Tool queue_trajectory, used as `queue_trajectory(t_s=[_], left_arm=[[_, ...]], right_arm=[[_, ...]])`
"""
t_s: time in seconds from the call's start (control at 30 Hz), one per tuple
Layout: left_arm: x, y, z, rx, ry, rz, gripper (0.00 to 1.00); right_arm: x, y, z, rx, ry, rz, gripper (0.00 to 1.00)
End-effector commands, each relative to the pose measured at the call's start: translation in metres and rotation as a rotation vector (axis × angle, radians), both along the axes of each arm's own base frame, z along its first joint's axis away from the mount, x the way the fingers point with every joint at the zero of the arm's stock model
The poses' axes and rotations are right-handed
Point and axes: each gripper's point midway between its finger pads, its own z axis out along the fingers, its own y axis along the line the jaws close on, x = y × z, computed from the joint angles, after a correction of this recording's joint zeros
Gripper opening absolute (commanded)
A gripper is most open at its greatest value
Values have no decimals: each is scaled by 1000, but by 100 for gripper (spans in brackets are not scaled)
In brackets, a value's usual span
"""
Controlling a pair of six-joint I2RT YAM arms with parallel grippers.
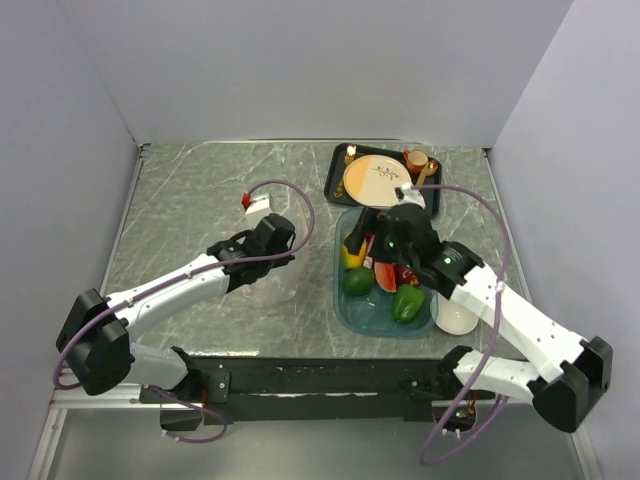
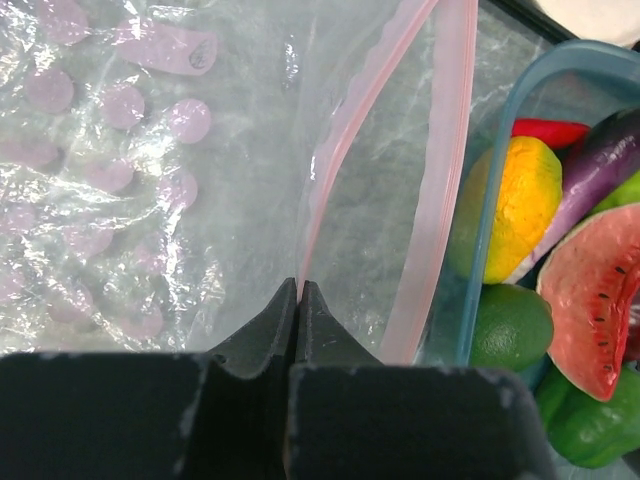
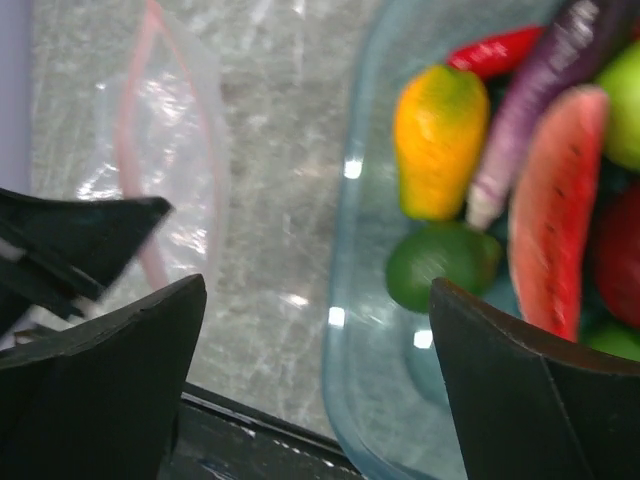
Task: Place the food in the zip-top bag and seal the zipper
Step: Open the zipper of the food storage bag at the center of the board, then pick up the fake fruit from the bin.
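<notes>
The clear zip-top bag (image 2: 150, 200) lies on the marble table left of the teal tray (image 2: 490, 220). My left gripper (image 2: 298, 287) is shut on one lip of its pale pink zipper (image 2: 440, 180), and the mouth gapes open. In the top view the left gripper (image 1: 268, 240) sits at the bag (image 1: 285, 272). The food lies in the tray: yellow-orange fruit (image 3: 435, 140), watermelon slice (image 3: 555, 210), round green fruit (image 3: 440, 265), purple piece (image 3: 545, 85), red piece (image 3: 500, 50), green pepper (image 1: 407, 303). My right gripper (image 3: 318, 285) is open and empty above the tray's left rim (image 3: 350, 300).
A black tray (image 1: 340, 160) with a tan plate (image 1: 375, 180) and an orange cup (image 1: 415, 160) stands behind the teal tray. A white bowl (image 1: 457, 318) sits at the teal tray's near right corner. Walls enclose the table on three sides.
</notes>
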Motion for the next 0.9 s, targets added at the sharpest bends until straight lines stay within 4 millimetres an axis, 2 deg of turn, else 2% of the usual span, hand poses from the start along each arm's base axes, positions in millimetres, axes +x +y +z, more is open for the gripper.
queue_trajectory(t_s=[0.0,0.03,0.13,0.23,0.5,0.7,0.87], left_arm=[[-1,-7,16,-38,-40,-65,1],[-2,-7,16,-36,-43,-73,1],[-2,-4,19,-26,-59,-91,1],[-3,-7,25,-37,-65,-112,1],[-10,-13,24,-100,-44,-120,1],[-13,-8,6,-93,1,-76,1],[-14,-13,4,-103,15,-94,1]], right_arm=[[-11,-34,-47,-99,67,-114,100],[-10,-38,-50,-101,61,-133,95],[-12,-51,-53,-136,74,-196,88],[-15,-56,-60,-163,96,-205,80],[-27,-69,-90,-186,141,-202,69],[-12,-75,-102,-187,176,-181,67],[2,-75,-116,-191,210,-152,56]])
